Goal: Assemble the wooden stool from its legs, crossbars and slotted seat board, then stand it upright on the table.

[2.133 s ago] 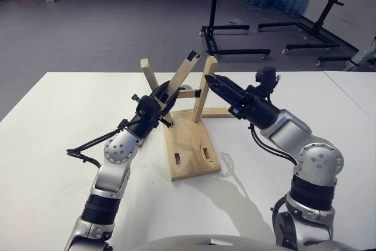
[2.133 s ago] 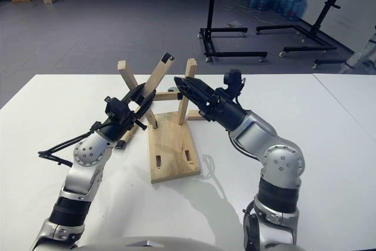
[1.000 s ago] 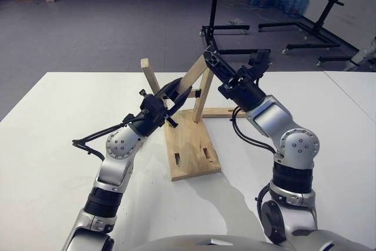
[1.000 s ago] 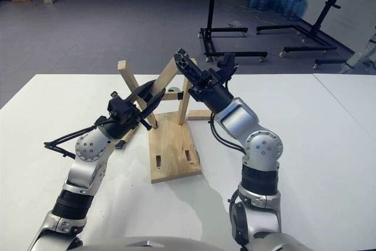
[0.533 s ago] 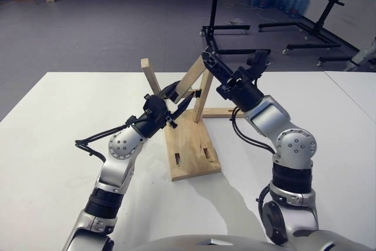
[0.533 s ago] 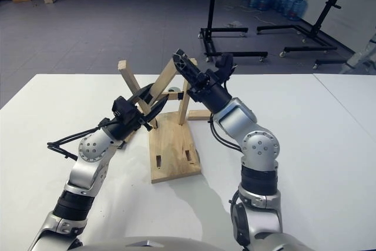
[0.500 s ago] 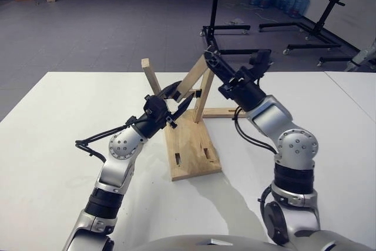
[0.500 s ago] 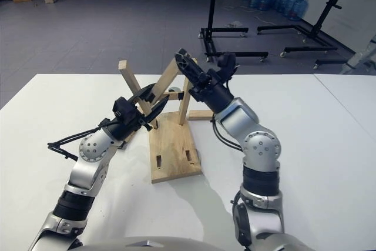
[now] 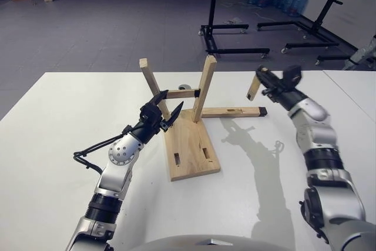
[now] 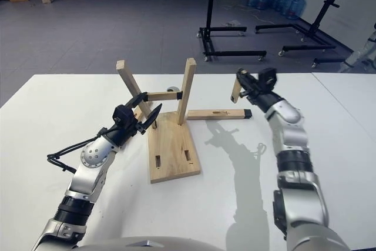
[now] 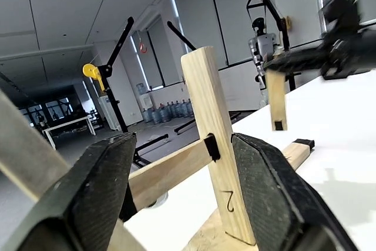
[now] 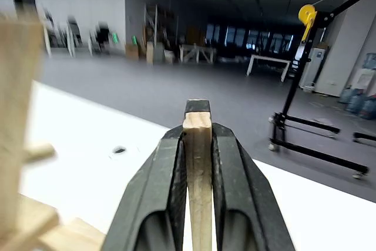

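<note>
Since a second ago the right gripper point(image 9: 262, 76) has swung away to the right, its fingers clamped on the upper end of a pale wooden bar point(image 9: 252, 89) above the white desk point(image 9: 53, 121). The left gripper point(image 9: 167, 105) waits with fingers apart, close to the thin wooden crossbar point(image 9: 182, 93). The flat slotted seat board point(image 9: 191, 145) lies on the desk with two upright wooden legs point(image 9: 204, 86) in it. I judge about half is done: two slots are free, two long wooden legs lie beside the board, and the stool is not yet turned upright.
</note>
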